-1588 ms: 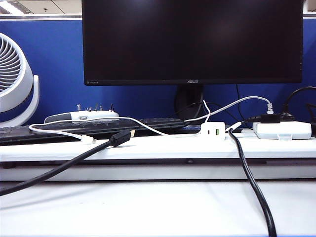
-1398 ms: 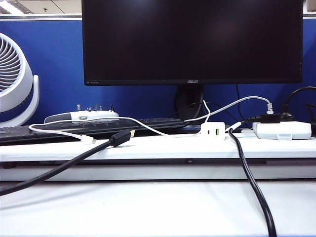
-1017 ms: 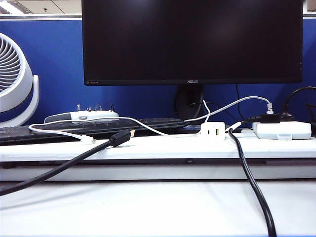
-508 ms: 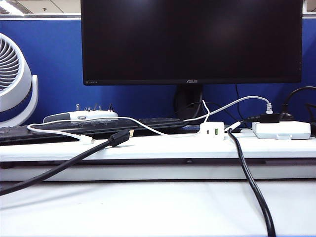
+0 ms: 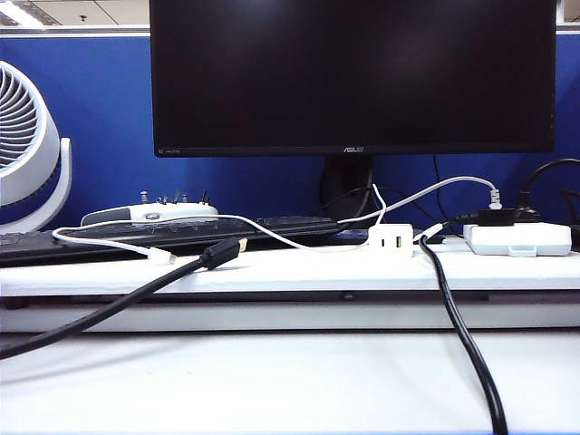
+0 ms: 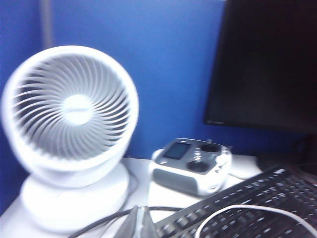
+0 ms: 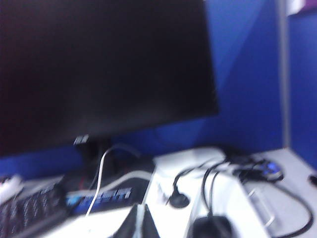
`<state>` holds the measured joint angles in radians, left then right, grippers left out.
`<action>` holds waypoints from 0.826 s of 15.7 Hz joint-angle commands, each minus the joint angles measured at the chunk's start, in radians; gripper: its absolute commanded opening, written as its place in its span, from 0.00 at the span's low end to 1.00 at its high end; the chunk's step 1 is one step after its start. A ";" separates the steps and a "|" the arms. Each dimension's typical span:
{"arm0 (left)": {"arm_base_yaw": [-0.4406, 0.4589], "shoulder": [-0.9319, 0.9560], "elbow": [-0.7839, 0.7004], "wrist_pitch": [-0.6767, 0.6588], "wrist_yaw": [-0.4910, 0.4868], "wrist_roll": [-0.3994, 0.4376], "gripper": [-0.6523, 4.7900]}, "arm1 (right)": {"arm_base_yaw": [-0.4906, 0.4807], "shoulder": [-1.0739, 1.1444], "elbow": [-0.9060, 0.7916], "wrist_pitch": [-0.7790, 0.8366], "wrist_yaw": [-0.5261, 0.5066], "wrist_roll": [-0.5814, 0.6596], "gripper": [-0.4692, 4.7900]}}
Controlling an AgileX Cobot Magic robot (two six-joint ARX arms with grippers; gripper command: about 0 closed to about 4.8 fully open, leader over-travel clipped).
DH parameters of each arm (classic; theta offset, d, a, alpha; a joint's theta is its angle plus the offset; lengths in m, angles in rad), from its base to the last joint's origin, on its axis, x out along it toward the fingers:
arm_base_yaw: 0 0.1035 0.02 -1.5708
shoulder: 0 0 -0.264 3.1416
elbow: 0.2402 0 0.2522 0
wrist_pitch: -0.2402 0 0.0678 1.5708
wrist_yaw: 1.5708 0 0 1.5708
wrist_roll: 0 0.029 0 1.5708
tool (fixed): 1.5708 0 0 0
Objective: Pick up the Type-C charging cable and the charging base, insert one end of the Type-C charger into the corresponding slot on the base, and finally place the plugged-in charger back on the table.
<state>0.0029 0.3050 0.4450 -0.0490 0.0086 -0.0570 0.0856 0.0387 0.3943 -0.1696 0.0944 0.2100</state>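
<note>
Type-C charging cable [image 5: 195, 220] is lying on the raised ledge of the worktop [image 5: 290, 381], long axis running side to side in the exterior view. Its free plug end [image 5: 163, 257] is resting left of centre, just beside the gold-tipped plug of the thick black cable [image 5: 118, 304]; the white line is arcing back over the keyboard [image 5: 181, 234] and heading right toward the charging base [image 5: 391, 239].

Base is sitting upright on the ledge right of centre, ports with the green one facing the camera, thick black cable [image 5: 462, 335] dropping off the ledge just beside it. Flat white box [image 5: 517, 238] is further right.

So the split looks natural: plug end is lying on the left arm's side, base on the right arm's side. My read: left goes for the plug, right for the base.

Neither arm is showing in the exterior view, both well back from the ledge. Left tool [image 6: 136, 224] is only showing its tips at the frame edge, clenched, holding nothing, facing the fan [image 6: 72, 129] and the grey controller [image 6: 192, 166], a loop of the white cable crossing the keyboard ahead of it. Right tool [image 7: 137, 221] is likewise clenched and empty, facing the monitor [image 7: 99, 69] and a tangle of black leads; view is blurred and I can't pick out the base in it.

Both will need to open before any grasp.
</note>
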 commanded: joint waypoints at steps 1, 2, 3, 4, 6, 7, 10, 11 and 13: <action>0.001 0.188 0.149 0.005 0.108 0.054 0.11 | 0.000 0.080 0.087 0.023 0.016 0.000 0.09; 0.001 0.290 0.226 0.005 0.171 0.061 0.11 | 0.000 0.124 0.127 0.026 0.009 0.000 0.09; 0.001 0.357 0.277 0.005 0.215 0.075 0.11 | 0.000 0.161 0.159 0.029 0.006 0.000 0.09; 0.001 0.441 0.339 0.005 0.276 0.090 0.11 | 0.000 0.211 0.194 0.057 -0.006 0.000 0.09; 0.001 0.579 0.455 -0.019 0.463 0.087 0.11 | 0.000 0.309 0.257 0.119 -0.007 0.005 0.09; 0.001 0.632 0.501 -0.024 0.536 0.087 0.11 | 0.000 0.356 0.294 0.144 -0.012 0.008 0.09; -0.040 0.763 0.639 -0.133 0.571 0.168 0.11 | 0.002 0.541 0.460 0.149 -0.045 0.007 0.09; -0.063 0.802 0.682 -0.208 0.571 0.226 0.11 | 0.006 0.595 0.507 0.148 -0.072 0.006 0.09; -0.136 0.864 0.734 -0.354 0.523 0.343 0.11 | 0.006 0.712 0.594 0.149 -0.135 0.007 0.09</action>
<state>-0.1051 1.1542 1.1656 -0.3256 0.5648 0.2184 0.0906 0.7288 0.9688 -0.0319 -0.0147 0.2142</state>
